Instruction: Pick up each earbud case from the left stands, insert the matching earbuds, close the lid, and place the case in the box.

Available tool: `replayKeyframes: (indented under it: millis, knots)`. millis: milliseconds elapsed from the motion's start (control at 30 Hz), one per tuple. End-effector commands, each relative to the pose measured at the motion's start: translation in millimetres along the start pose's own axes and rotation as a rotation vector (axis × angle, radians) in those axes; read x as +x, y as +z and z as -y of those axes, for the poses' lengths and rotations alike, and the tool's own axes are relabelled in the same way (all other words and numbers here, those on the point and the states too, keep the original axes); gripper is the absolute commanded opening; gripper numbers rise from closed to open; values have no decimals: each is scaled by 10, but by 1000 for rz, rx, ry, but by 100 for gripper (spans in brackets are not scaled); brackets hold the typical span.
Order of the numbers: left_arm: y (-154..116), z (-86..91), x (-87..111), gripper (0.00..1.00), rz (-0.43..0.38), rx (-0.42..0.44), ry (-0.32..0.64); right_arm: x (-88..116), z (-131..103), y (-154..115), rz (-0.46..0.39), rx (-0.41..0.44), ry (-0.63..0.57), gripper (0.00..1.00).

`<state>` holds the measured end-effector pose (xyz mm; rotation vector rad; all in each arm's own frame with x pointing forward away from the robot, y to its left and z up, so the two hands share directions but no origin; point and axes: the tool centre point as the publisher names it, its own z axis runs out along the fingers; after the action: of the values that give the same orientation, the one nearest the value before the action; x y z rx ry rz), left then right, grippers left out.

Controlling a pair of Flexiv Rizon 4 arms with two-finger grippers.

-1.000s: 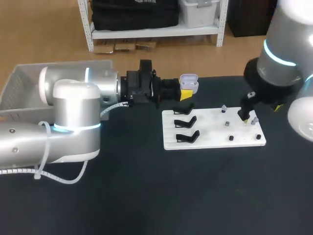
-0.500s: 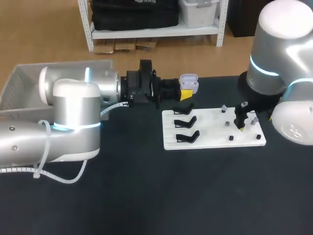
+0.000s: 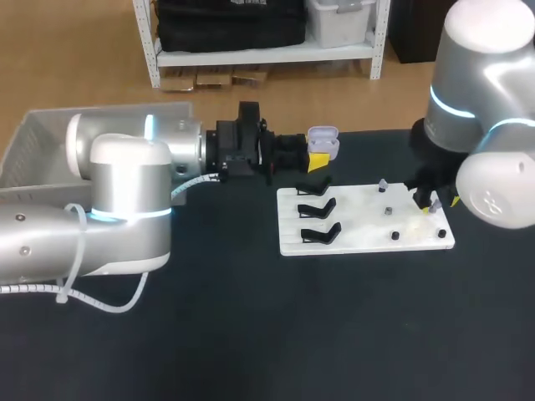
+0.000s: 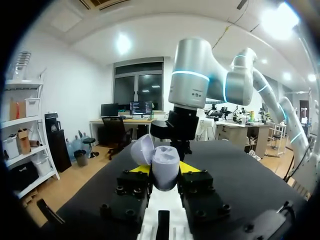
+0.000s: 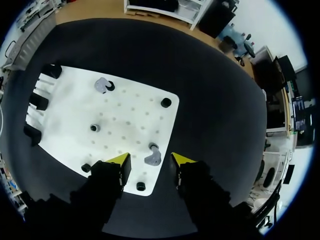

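Right fingers (image 5: 120, 161) stand apart, the earbud (image 5: 153, 159) between them.

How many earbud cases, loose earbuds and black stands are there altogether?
Earbud case: 1
Earbuds: 2
Black stands: 3
Total: 6

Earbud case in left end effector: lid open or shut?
Open: the pale lilac plastic earbud case has its lid hinged back off the body.
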<state>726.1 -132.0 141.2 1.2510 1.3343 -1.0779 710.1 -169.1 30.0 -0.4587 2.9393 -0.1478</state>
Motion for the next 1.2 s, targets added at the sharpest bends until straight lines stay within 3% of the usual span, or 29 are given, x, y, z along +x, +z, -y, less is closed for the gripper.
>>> replayKeyframes:
  millis: [33, 833, 900, 967, 1033, 1200]
  knots:
    - [2, 10, 16, 0, 7, -6, 4, -9, 7, 5, -10, 2, 1, 49]
    - [2, 10, 16, 0, 7, -6, 4, -36, 10, 126, -33, -11, 27, 41]
    - [2, 10, 16, 0, 7, -6, 4, -37, 8, 128, -34, -10, 29, 33]
    - [2, 10, 16, 0, 7, -6, 4, -37, 7, 129, -36, -9, 32, 12]
    - [2, 10, 16, 0, 7, -6, 4, -34, 8, 134, -39, -6, 37, 0]
    - [2, 10, 16, 0, 7, -6, 4, -20, 23, 57, -36, 10, 49, 0]
